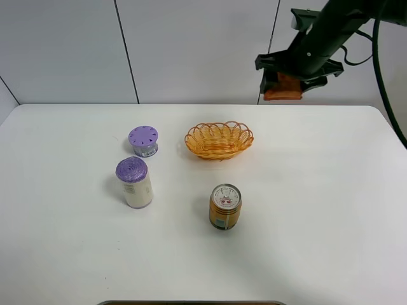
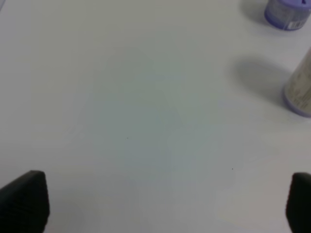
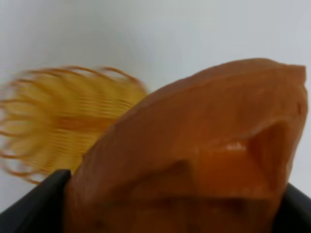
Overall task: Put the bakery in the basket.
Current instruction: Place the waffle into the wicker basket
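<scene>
bakery (image 1: 282, 90): hanging in the air, beyond and to the right of the basket (image 1: 219, 150), well apart from it.
right gripper (image 1: 283, 81): jaws pinching the bakery.
left gripper (image 2: 160, 206): jaws standing spread over the table (image 2: 146, 97).
can (image 1: 225, 206): standing upright in front of the basket.

White table (image 1: 318, 222) before a pale wall (image 1: 197, 51) of seamed panels
</scene>
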{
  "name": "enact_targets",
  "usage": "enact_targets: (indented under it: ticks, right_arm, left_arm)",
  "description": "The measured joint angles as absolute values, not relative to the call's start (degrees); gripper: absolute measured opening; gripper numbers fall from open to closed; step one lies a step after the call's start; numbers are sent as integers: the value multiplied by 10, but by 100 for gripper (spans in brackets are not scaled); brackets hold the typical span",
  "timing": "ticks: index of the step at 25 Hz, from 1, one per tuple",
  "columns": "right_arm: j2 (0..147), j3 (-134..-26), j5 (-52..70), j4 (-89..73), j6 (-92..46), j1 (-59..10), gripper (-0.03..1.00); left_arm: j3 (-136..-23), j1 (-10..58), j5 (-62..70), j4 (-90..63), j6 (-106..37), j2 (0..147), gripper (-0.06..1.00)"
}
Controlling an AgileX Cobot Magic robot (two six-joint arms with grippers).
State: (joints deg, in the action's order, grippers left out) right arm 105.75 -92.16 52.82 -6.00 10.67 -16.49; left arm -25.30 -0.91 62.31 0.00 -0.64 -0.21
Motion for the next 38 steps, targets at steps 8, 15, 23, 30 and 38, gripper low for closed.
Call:
enact_targets:
  ticks: [8, 15, 23, 30, 38]
  right_arm:
    - [1154, -955, 488, -62, 126, -236, 71]
    - [1244, -997, 474, -67, 132, -257, 71]
    - [1297, -996, 470, -71, 135, -257, 71]
    - [1304, -998, 458, -78, 135, -257, 71]
    - [1305, -1000, 465, -96, 135, -257, 97]
  left_arm:
    - [-253, -9, 623, 0, -6, -2, 99]
    - [-253, -9, 623, 0, -6, -2, 99]
    - [-253, -9, 623, 0, -6, -2, 99]
    - [-253, -9, 623, 0, -6, -2, 99]
    - [-253, -9, 623, 0, -6, -2, 99]
